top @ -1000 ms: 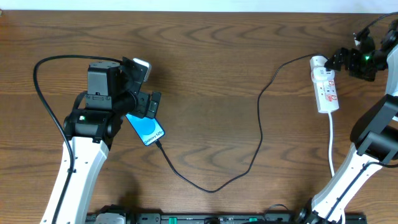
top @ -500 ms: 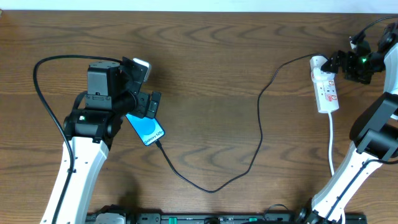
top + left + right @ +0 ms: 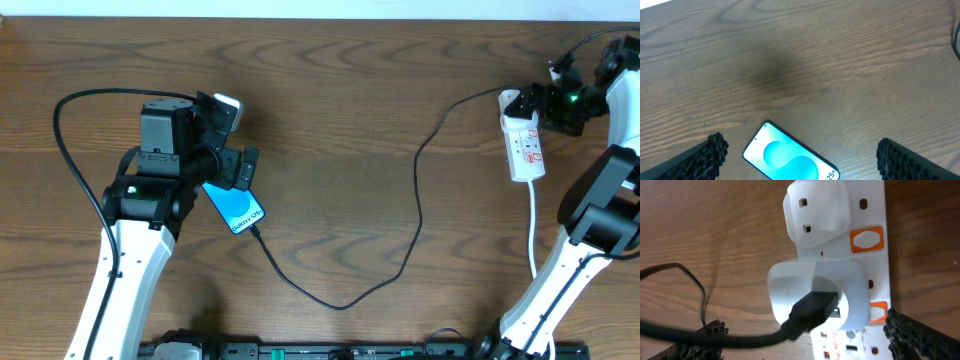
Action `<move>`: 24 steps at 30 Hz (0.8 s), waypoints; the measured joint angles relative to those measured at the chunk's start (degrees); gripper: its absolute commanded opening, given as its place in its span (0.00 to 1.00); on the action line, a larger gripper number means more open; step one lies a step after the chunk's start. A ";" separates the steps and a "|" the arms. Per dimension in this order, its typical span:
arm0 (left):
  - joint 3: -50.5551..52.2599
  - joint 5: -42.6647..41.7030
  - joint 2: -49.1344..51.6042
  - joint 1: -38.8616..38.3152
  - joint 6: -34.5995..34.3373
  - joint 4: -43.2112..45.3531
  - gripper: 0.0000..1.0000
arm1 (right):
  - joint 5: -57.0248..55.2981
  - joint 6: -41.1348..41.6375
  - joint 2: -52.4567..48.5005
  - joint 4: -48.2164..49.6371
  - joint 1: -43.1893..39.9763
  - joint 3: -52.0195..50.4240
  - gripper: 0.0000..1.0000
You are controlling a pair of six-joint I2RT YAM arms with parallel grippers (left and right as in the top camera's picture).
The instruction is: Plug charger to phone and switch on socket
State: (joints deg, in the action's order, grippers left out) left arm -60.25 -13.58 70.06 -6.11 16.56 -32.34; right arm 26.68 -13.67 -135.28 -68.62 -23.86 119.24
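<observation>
**A:** Near edge first. What's your charger (image 3: 418, 200) doing?

**B:** Lying slack on the table (image 3: 330, 90), with one loop sagging toward you near centre. That slack is why nothing tugs at either end. Its left tip meets the near end of the phone (image 3: 236, 208). Seated or only touching, I can't tell from above.

**A:** The phone itself?

**B:** Flat, screen up, left of centre, lying at an angle. Your left gripper (image 3: 236, 137) hangs over its far end, jaws fully apart, holding nothing. My read: it's parked there to steady the phone if needed, and its part is likely finished.

**A:** Farther out, right side?

**B:** The socket (image 3: 527, 140) lies at far right, its length running near to far, with its white cord (image 3: 533, 230) trailing toward you. The charger's black connector sits in a white adapter (image 3: 815, 292) plugged into the strip. Orange switches (image 3: 867, 239) sit beside the outlets. On or off, I can't tell.

**A:** Your right gripper (image 3: 802, 330)?

**B:** Jaws wide apart and empty, facing the adapter at the strip's far end. Judged: it's lining up a fingertip for a switch, and no press shows yet.

**A:** Change over the last second?

**B:** Left arm, phone, cable and strip are all where they were. Your right gripper has shifted left, closing on the strip's far end.
</observation>
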 measured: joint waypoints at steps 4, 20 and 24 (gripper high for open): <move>0.00 0.00 0.00 0.00 -0.02 -0.02 0.98 | 0.20 -0.04 0.00 1.11 0.13 -2.12 0.99; 0.00 0.00 0.00 0.00 -0.02 0.00 0.98 | 0.07 -0.13 -0.04 1.53 0.20 -3.78 0.99; 0.00 0.00 0.00 0.00 -0.02 -0.02 0.98 | 0.52 -0.15 -0.04 1.73 0.20 -3.78 0.99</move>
State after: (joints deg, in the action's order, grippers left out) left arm -60.25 -13.58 70.06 -6.11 16.53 -32.36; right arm 27.20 -13.82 -135.33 -66.89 -23.66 115.46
